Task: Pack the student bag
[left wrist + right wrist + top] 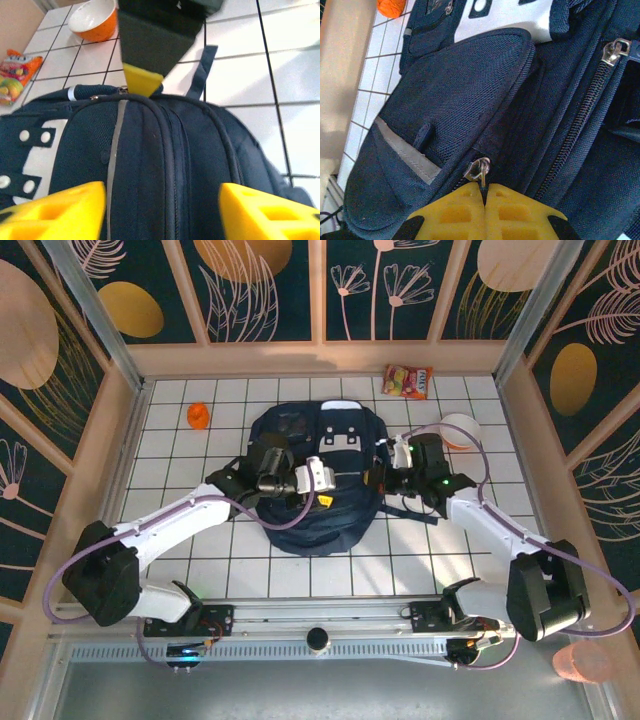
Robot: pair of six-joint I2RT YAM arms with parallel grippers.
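With the right claw [485, 192] clenched on the zip pull [479, 170] at the right side of the bag [330, 525], draw along the line of the teeth rather than away from them, slowly, lest the small metal tab slip out. With the left claw [162, 210] released and hanging over the bag's middle, touching nothing, press down beside the zip to stop the bag sliding on the bench [250, 570]. Leave the bowl [460, 430] and snack packet [408, 381] beyond the bag's far right corner until an opening is made.

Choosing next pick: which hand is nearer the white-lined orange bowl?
Right. Right hand grips a zipper pull on the navy fabric backpack's edge toward the bowl; left hand hangs open over its middle.
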